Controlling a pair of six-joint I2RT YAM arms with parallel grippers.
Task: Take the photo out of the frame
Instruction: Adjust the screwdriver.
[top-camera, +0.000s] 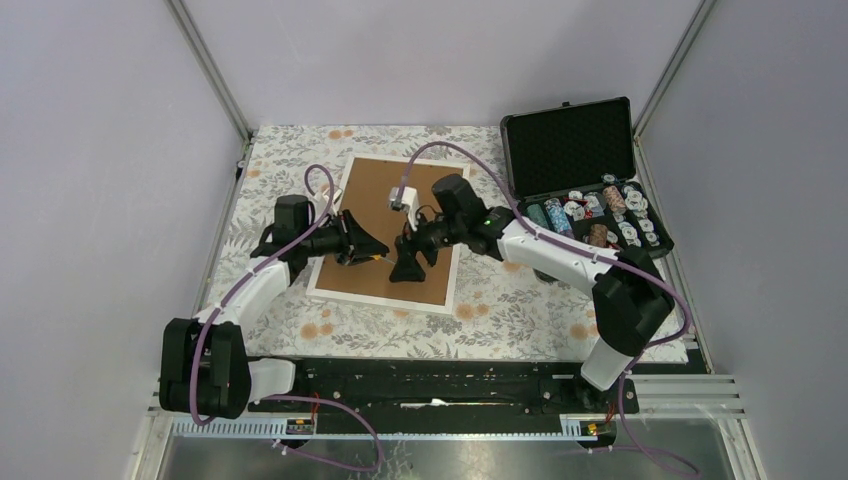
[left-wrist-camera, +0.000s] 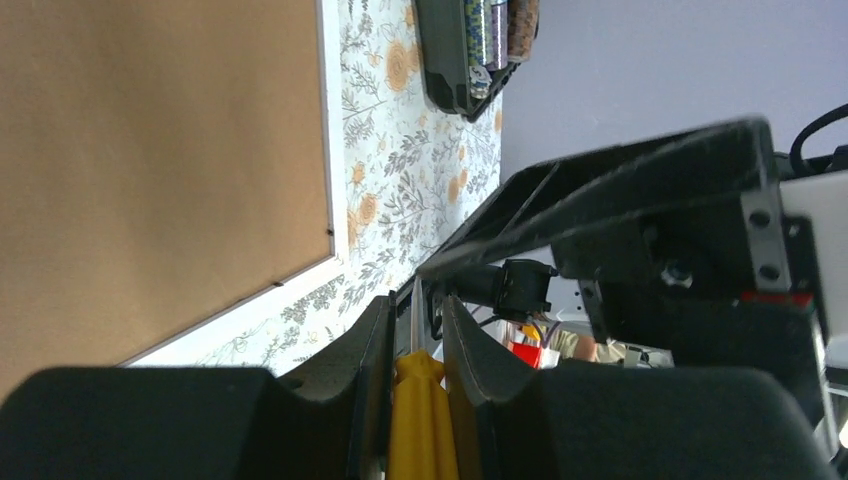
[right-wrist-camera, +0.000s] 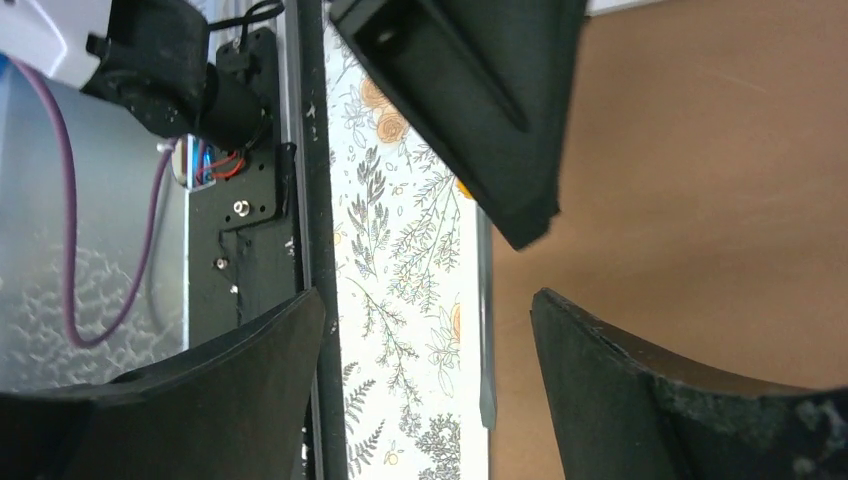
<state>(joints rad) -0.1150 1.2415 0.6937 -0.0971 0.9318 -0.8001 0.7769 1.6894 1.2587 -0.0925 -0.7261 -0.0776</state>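
The floral-clothed table (top-camera: 500, 310) is carrying everything. The frame (top-camera: 365, 195) is lying face down at the table's centre, with its brown fibreboard back facing up inside the thin white border (the photo is hidden from every view). The open black case (top-camera: 570, 145), holding poker chips (top-camera: 600, 205), is sitting well apart at the right rear. Both pincers are hovering over the frame's near half. The right pincer (top-camera: 407, 272) is gaping wide with a screwdriver's metal shaft between its fingers. The left pincer (top-camera: 380, 255) is clamping the yellow handle of the screwdriver (left-wrist-camera: 420, 420), whose metal shaft is projecting past the fingertips.
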